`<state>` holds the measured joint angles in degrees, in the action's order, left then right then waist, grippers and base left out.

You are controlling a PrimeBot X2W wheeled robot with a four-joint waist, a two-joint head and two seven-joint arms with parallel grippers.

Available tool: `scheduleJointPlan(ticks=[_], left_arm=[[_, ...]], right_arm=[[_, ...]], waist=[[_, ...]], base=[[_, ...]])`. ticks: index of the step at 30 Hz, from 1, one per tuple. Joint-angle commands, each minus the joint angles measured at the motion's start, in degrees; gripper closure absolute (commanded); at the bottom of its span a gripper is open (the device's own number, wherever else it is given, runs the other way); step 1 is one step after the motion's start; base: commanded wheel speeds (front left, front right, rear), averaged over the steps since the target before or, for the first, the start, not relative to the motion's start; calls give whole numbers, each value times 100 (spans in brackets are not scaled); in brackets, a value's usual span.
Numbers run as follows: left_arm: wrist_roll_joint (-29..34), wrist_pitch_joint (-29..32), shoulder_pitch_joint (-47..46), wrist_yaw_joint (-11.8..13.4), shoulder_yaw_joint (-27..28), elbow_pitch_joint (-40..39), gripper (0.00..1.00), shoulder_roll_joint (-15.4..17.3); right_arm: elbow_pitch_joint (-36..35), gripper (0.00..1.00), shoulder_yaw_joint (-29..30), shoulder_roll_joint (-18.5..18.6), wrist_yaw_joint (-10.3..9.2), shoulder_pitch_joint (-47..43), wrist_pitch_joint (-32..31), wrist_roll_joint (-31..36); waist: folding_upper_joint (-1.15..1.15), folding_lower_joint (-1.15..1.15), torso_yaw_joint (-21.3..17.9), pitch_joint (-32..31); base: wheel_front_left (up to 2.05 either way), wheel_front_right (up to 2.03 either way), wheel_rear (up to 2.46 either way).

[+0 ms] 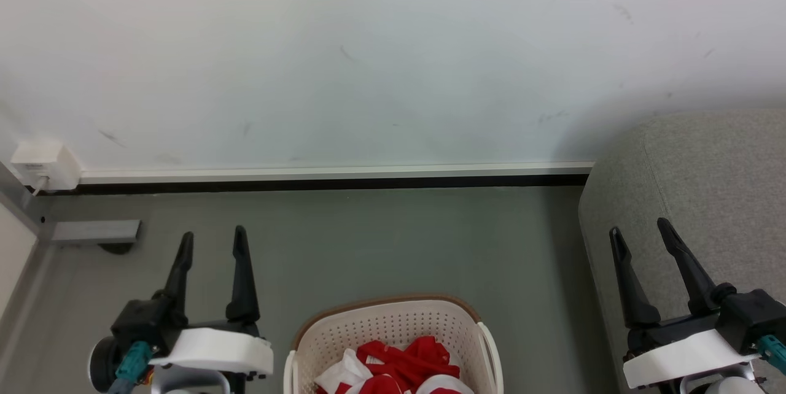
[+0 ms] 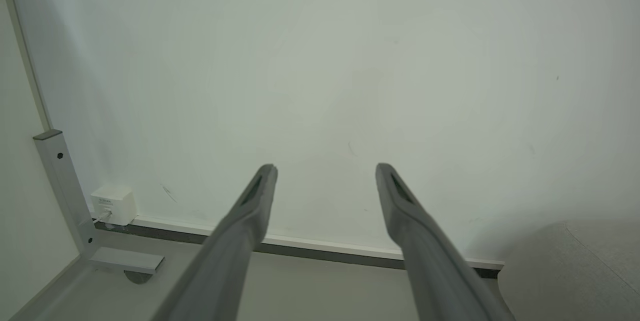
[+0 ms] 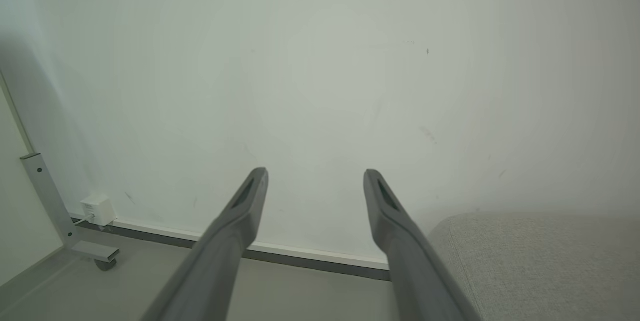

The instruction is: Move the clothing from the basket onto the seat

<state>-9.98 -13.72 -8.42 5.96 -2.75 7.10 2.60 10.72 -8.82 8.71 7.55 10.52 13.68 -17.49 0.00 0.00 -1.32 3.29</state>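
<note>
At the lower left of the head view, the left tool (image 1: 213, 233) holds its two long dark fingers parted with nothing between them, seen against the grey floor (image 1: 381, 240). At the bottom centre sits the cream-white perforated plastic laundry basket (image 1: 393, 326) with a brown woven-look rim. The soft red clothing with white trim (image 1: 408, 360) lies crumpled inside it. At the lower right, the right tool (image 1: 638, 227) is likewise spread and empty, its fingers showing in front of the large grey fabric sofa (image 1: 712, 167), which stands at the right edge against the white wall (image 1: 368, 44).
</note>
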Motion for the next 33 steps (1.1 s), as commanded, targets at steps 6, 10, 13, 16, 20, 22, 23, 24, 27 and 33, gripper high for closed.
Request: scheduleJointPlan(ticks=[6, 10, 13, 16, 20, 22, 23, 24, 27, 33], left_arm=[[353, -108, -84, 76, -26, -75, 0, 45], [470, -130, -84, 110, -32, -86, 0, 47], [561, -155, -83, 131, -31, -103, 0, 46], [514, -146, -63, 135, -17, -80, 0, 45], [523, -146, -53, 131, -17, -74, 0, 45], [514, -146, -54, 133, -15, -74, 0, 45], [514, -146, -60, 130, -13, -69, 0, 45], [514, -146, -65, 126, -14, -66, 0, 45], [505, -146, -71, 126, -15, -57, 0, 45], [502, -146, -91, 117, 2, -47, 0, 45]], right_arm=[[-12, 0, 2, 36, -11, 105, 112, 309], [-17, 0, -26, 36, -12, 110, 133, 357], [-24, 0, -66, 42, -12, 111, 166, 433], [-26, 0, -84, 46, -12, 106, 155, 423], [-25, 0, -87, 48, -12, 107, 155, 407], [-19, 0, -94, 47, -12, 111, 155, 388], [-17, 0, -97, 47, -12, 114, 155, 384], [-21, 0, -96, 38, -12, 113, 155, 386], [-32, 0, -88, 21, -12, 104, 155, 397], [-35, 0, -81, 45, -12, 135, 155, 381]], waist=[[0, 0, 22, 41], [0, 0, 25, 55], [0, 0, 20, 66], [0, 0, 13, 55], [0, 0, 8, 52], [0, 0, 7, 53], [0, 0, 6, 54], [0, 0, 6, 54], [0, 0, 5, 54], [0, 0, 4, 80]], base=[[0, 0, 0], [0, 0, 0], [0, 0, 0], [0, 0, 0], [0, 0, 0], [0, 0, 0], [0, 0, 0], [0, 0, 0], [0, 0, 0], [0, 0, 0]])
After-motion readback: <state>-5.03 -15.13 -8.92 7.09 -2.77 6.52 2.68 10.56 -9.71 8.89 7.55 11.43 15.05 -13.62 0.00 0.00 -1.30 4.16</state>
